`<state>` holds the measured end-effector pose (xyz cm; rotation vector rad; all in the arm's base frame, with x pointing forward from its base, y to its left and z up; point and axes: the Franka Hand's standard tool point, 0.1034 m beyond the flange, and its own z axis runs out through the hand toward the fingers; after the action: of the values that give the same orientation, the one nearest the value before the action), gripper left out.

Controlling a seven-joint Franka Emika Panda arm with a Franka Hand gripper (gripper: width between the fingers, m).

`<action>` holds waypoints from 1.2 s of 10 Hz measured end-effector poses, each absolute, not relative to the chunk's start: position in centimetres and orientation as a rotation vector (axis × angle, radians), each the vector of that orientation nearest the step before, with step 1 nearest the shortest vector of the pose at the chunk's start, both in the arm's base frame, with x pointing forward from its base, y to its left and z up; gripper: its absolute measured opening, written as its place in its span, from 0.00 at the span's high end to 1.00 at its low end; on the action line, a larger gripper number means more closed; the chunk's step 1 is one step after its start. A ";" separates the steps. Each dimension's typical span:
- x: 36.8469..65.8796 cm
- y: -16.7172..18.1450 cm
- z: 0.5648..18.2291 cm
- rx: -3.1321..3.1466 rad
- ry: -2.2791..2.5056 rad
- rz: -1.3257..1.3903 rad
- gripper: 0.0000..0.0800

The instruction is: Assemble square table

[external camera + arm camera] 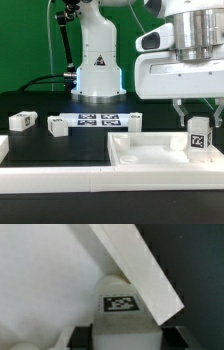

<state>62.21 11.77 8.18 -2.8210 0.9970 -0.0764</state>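
Tool (197,120) tight on upright leg (198,141), long axis vertical

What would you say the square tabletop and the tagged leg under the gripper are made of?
Tabletop: probably white plastic, matte, judging by its uniform colour and smooth raised rim. Leg: seemingly the same plastic; its black-and-white tag looks like printed paper.
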 end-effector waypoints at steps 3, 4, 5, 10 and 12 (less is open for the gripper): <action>62.2 12.0 8.2 -2.656 1.335 -0.033 0.64; 62.2 12.0 8.2 -2.625 1.389 -0.027 0.64; 62.2 12.0 8.2 -2.575 1.469 -0.016 0.64; 61.9 12.4 8.2 -2.632 1.397 0.018 0.25; 62.2 12.2 8.3 -2.786 1.063 -0.023 0.20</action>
<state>62.19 12.24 8.34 -2.7858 1.0626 -0.0226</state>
